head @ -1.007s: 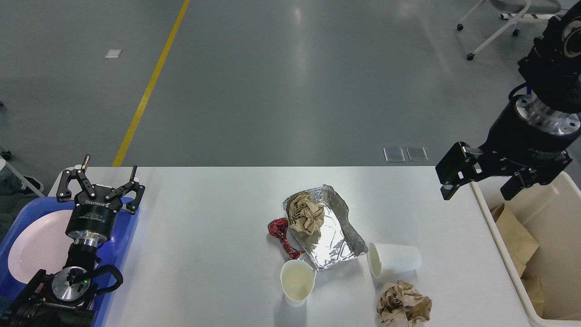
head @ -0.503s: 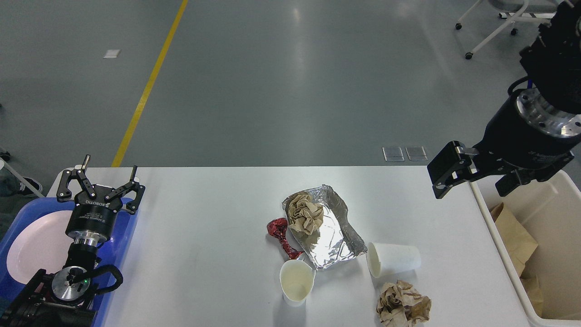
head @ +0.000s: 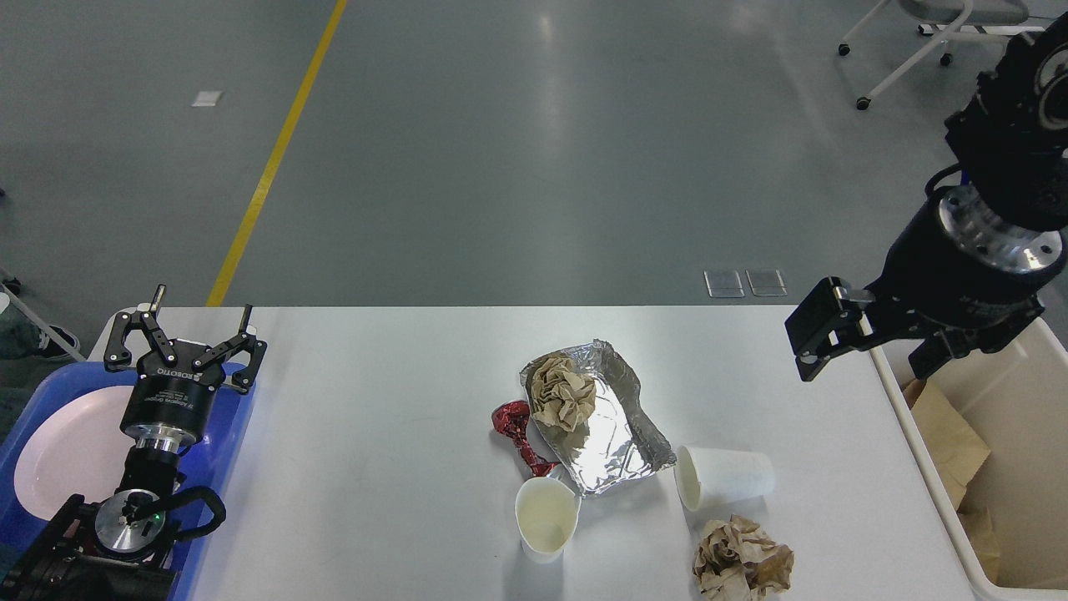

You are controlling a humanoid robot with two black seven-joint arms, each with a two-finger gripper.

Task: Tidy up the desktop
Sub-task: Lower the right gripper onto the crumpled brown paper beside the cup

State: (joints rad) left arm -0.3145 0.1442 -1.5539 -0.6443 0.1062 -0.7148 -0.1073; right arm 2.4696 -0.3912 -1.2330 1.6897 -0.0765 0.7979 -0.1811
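The white desktop (head: 375,434) spans the view. On it lie a crumpled foil tray (head: 613,426) with a brown paper wad (head: 564,392) in it, a red wrapper (head: 515,427), an upright paper cup (head: 545,517), a tipped paper cup (head: 724,477) and another brown paper wad (head: 741,561). My left gripper (head: 183,334) is open and empty above the blue tray (head: 232,434) at the left. My right gripper (head: 868,346) is open and empty, held above the desktop's right edge by the cream-white bin (head: 993,467).
A white plate (head: 67,455) lies in the blue tray. The bin at the right holds brown paper bags (head: 943,434). A grey floor with a yellow line (head: 275,159) lies beyond the desk. A chair base (head: 909,50) stands at the far right.
My right gripper has shifted slightly left, from over the bin toward the desktop's right edge. The left arm and the things on the desk have not moved.
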